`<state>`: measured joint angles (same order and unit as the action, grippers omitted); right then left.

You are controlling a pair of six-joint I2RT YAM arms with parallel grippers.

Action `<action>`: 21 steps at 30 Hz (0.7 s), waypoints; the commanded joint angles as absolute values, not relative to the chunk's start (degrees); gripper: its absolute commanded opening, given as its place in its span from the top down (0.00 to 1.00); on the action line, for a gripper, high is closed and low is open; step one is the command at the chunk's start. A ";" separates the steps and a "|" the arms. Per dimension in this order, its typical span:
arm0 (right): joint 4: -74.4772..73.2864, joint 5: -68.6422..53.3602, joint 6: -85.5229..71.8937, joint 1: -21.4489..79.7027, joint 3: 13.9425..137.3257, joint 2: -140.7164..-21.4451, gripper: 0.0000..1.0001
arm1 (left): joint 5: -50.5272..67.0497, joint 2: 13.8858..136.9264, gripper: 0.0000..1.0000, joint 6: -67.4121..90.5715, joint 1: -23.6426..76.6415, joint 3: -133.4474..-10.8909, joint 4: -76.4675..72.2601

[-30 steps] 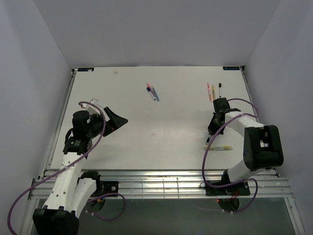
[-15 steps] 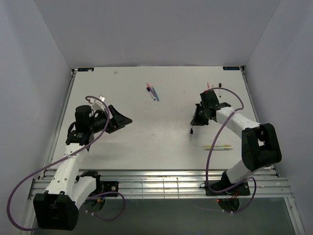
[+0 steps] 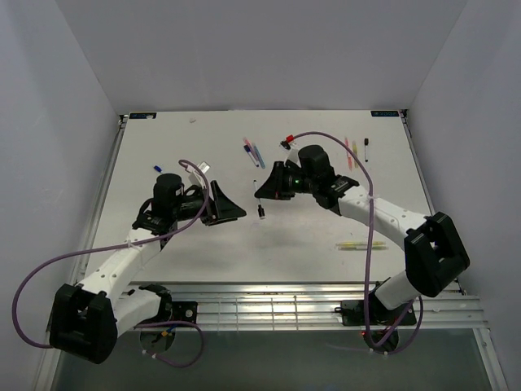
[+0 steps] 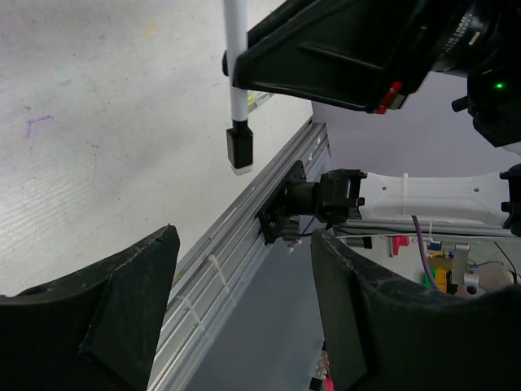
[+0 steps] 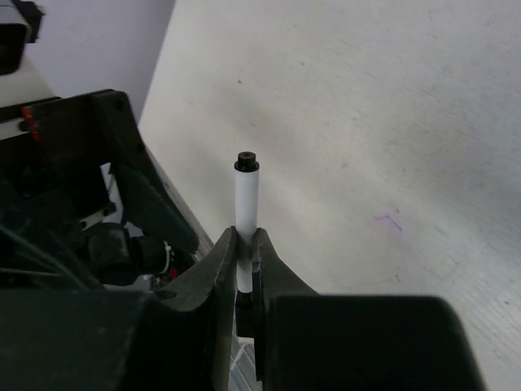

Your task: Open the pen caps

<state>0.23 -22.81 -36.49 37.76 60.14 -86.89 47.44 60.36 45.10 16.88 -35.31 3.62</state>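
Note:
My right gripper is shut on a white pen. The pen sticks out past the fingertips and ends in a black pen cap. From above, the right gripper hangs over the middle of the table with the pen pointing down below it. My left gripper is just left of it, open and facing the pen. In the left wrist view the left gripper holds nothing, and the cap hangs ahead of and above the gap between its fingers.
Pink and blue pens lie at the far centre. Pink and yellow pens and a black-capped one lie far right. Yellow-green pens lie near right. A small blue cap sits far left. Purple cables loop off both arms.
The right gripper carried the white pen from the right side to the middle of the table. The left arm swung right to meet it, and its jaws narrowed a little.

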 commanded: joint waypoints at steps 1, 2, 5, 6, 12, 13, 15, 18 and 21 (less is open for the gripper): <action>13.61 -28.20 -43.75 37.70 57.41 -83.41 0.92 | 44.48 60.20 0.25 46.05 18.37 -36.74 -1.56; 16.49 -28.56 -44.81 37.79 56.87 -83.32 0.92 | 43.95 60.38 0.25 46.32 19.33 -36.65 -2.02; 20.03 -29.00 -47.98 38.14 54.76 -82.79 0.92 | 41.40 60.82 0.28 47.45 21.43 -36.21 -4.13; 21.43 -29.00 -48.42 38.23 54.41 -82.71 0.92 | 40.79 60.91 0.29 47.72 21.79 -35.95 -4.65; 24.95 -28.83 -51.06 38.93 52.65 -82.79 0.92 | 37.97 62.05 0.34 49.57 24.34 -35.68 -7.65; 25.92 -28.74 -51.33 39.02 52.56 -82.88 0.92 | 37.79 62.40 0.35 49.48 24.69 -36.12 -7.65; 26.10 -28.48 -51.77 39.20 52.91 -83.23 0.92 | 37.36 63.37 0.38 49.48 25.66 -36.38 -7.65; 26.10 -27.17 -52.20 39.64 53.09 -83.23 0.92 | 36.13 63.72 0.45 49.74 26.45 -36.21 -7.47; 24.96 -25.85 -51.77 40.34 53.43 -83.06 0.92 | 33.76 63.11 0.49 49.92 26.98 -35.60 -7.12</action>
